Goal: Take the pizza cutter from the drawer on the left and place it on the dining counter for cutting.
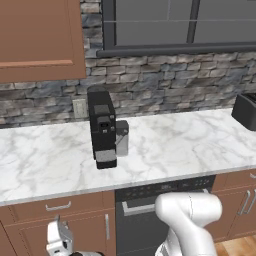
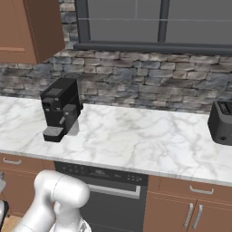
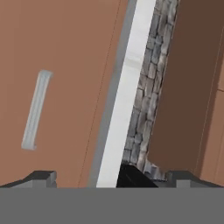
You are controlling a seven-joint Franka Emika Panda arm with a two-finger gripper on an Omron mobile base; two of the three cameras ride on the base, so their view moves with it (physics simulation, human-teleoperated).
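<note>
The gripper (image 3: 109, 177) hung low in front of the lower cabinets, jaws spread wide and pinching nothing. In the hand view the picture was rolled, the drawer (image 3: 57, 87) front lying close ahead with its curved silver handle (image 3: 36, 110) left of centre. The drawer (image 1: 57, 206) stood shut, under the marble counter (image 1: 165, 145) edge, left of the black dishwasher (image 1: 145, 215). The pizza cutter could not be seen, nor could its place be told. On the counter stood a black coffee machine (image 1: 102, 127), with a black toaster (image 1: 246, 111) well apart at the right end. Behind ran a grey stone wall (image 2: 149, 86) under a window (image 2: 154, 22).
</note>
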